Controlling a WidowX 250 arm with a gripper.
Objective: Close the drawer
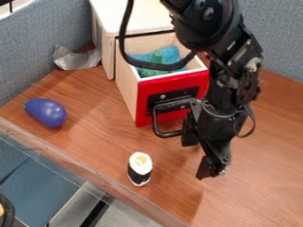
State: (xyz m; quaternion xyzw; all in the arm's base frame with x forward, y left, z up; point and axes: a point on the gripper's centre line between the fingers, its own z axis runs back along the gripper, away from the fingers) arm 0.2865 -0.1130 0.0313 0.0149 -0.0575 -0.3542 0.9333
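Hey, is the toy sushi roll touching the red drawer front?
Apart. The camera view shows bare table between the sushi roll and the drawer front.

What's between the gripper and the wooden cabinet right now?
The pulled-out drawer lies between them, its red front and black handle on the side toward the gripper; the camera view shows this.

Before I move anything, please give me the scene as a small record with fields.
drawer: red-fronted wooden drawer, open from its pale wooden cabinet
inside: blue item, green item
gripper: black two-finger gripper, jaws apart, near the black drawer handle; contact unclear
left on table: purple toy eggplant
in front: white-and-black toy sushi roll
task status: drawer not closed
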